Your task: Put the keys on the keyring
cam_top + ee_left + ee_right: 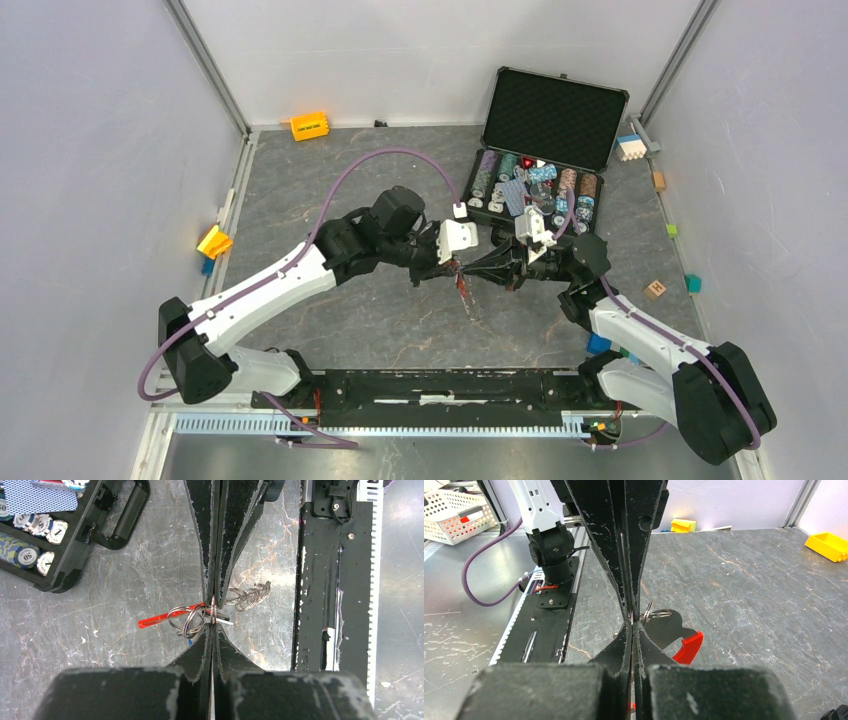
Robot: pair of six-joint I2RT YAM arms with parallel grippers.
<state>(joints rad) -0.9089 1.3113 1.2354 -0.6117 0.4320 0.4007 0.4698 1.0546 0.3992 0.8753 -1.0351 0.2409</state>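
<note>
Beyond the keyring (462,287) sits an open black case (555,118) — poker chips (487,172) inside

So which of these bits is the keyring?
Start at the open black case of poker chips, back right. Just before it, the two arms' fingers meet above the table, pinching the keyring. Nothing else nearby has silver loops and a thin red fob.

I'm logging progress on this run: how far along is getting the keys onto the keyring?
Done: the keyring, red fob trailing, is picked up. In hand: the left hand and right hand meet tip to tip, both shut on it. Left: the threading itself. A small blue tag shows beside the keyring, but whether any key is on yet cannot be told.
</note>
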